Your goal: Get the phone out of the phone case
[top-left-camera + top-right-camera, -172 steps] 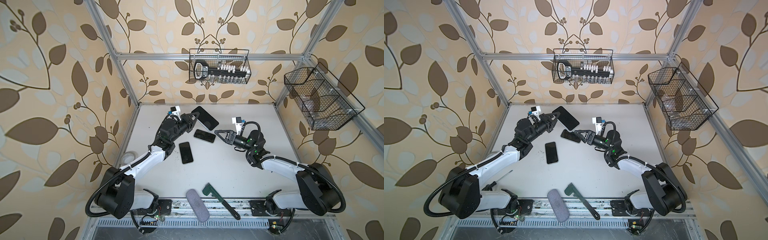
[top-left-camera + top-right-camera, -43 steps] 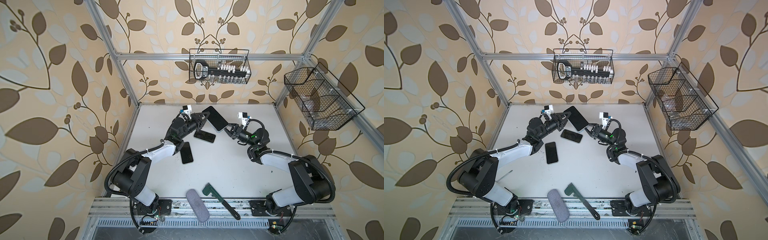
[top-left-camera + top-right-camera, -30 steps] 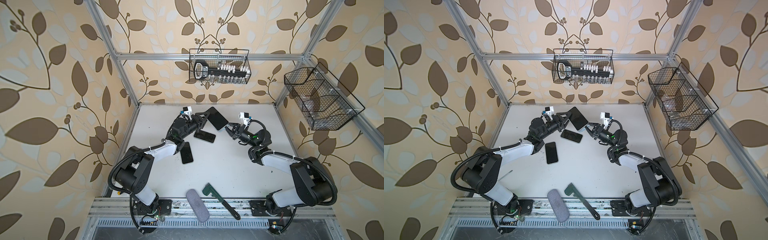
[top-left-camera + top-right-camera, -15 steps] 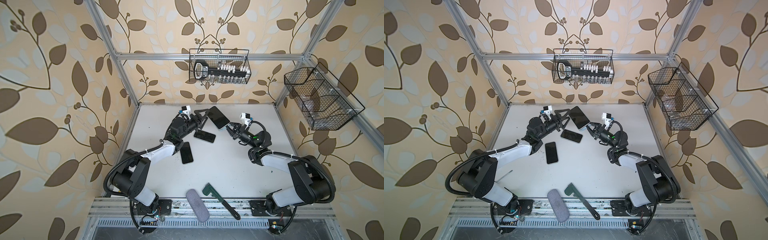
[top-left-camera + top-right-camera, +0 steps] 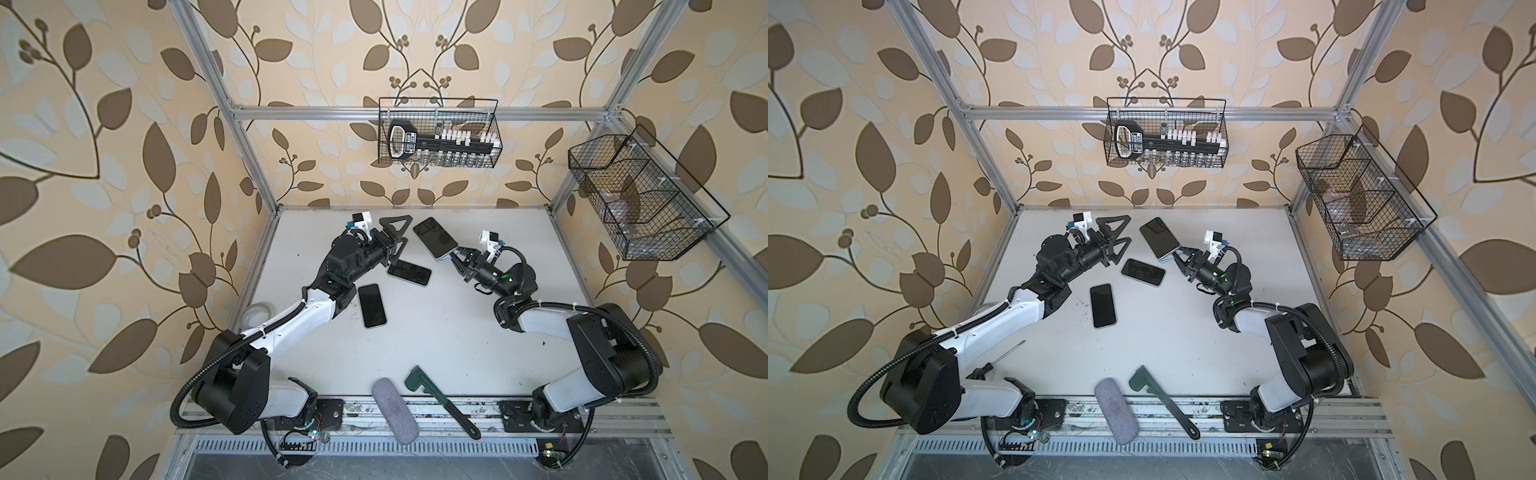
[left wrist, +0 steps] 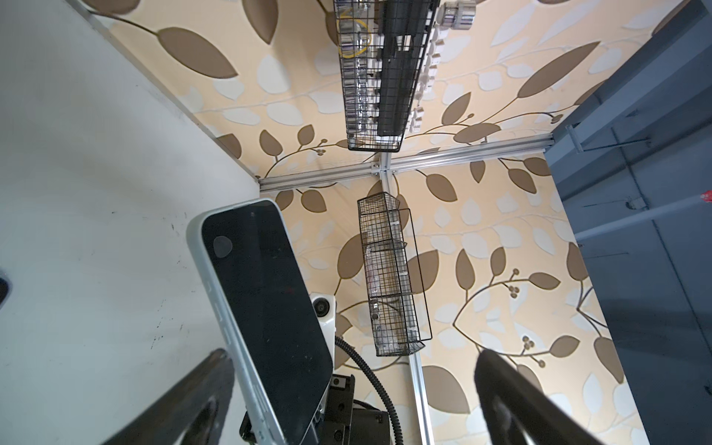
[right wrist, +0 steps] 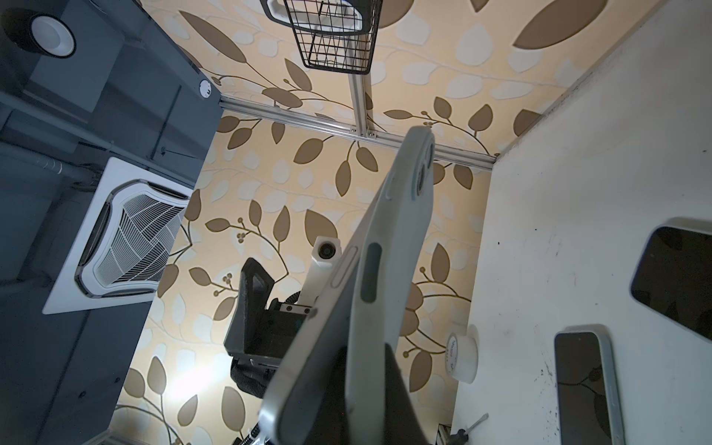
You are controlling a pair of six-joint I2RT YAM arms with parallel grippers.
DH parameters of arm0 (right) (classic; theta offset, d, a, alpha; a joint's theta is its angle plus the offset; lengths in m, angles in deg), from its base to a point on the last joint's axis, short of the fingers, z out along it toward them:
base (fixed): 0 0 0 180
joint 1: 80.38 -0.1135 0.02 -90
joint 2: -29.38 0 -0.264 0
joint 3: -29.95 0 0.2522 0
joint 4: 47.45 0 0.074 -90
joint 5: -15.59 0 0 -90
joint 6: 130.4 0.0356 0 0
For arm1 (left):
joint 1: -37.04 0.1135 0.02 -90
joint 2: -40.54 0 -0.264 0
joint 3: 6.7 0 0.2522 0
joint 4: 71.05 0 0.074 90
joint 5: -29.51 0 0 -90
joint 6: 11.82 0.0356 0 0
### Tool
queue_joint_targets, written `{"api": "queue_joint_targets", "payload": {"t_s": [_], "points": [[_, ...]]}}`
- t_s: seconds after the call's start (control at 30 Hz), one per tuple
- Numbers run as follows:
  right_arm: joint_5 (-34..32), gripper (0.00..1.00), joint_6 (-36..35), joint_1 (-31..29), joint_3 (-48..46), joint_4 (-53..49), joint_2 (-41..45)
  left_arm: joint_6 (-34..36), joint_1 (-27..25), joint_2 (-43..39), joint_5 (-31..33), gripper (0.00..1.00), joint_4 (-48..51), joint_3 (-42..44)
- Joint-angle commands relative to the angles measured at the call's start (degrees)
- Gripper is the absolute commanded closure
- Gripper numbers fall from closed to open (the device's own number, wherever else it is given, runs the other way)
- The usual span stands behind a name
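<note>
Top views: right claw (image 5: 454, 254) clenching one end of cased phone (image 5: 434, 237), holding it clear of table (image 5: 457, 353); left claw (image 5: 406, 230) hanging released just beside it

Left wrist: phone (image 6: 266, 308) standing between spread fingers (image 6: 192, 397)

Right wrist: case (image 7: 389, 250) wrapping phone's back

Risk: end-only pinch letting phone pivot or slip when left claw is tugging

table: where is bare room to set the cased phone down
Bare: the white table's middle, between the two dark phones lying flat and the green wrench; also the back right corner behind the right gripper. Crowded: around the open left gripper and those phones.
</note>
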State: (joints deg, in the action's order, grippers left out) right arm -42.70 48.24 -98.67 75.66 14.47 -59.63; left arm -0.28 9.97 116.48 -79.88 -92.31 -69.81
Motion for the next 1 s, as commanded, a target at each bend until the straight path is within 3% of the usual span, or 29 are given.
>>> {"api": "queue_joint_targets", "payload": {"t_s": [0.0, 0.3, 0.67, 0.97], "points": [[-1.9, 0.95, 0.5, -0.9, 1.4, 6.3, -1.3, -0.7, -0.8, -3.9, 2.2, 0.01, 4.3, 0.1], [-3.4, 0.96, 0.0, -2.1, 2.4, 7.0, -3.9, -9.5, -3.5, -6.7, 4.2, 0.01, 9.4, -0.2], [-5.0, 0.96, -1.2, -3.2, 2.3, 6.8, -4.3, -11.2, -6.4, -7.9, 8.5, 0.01, 13.5, -1.7], [-6.5, 0.96, -1.4, -3.3, 1.1, 7.9, -4.2, -13.3, -8.7, -3.6, 7.6, 0.01, 12.0, -5.1]]}}
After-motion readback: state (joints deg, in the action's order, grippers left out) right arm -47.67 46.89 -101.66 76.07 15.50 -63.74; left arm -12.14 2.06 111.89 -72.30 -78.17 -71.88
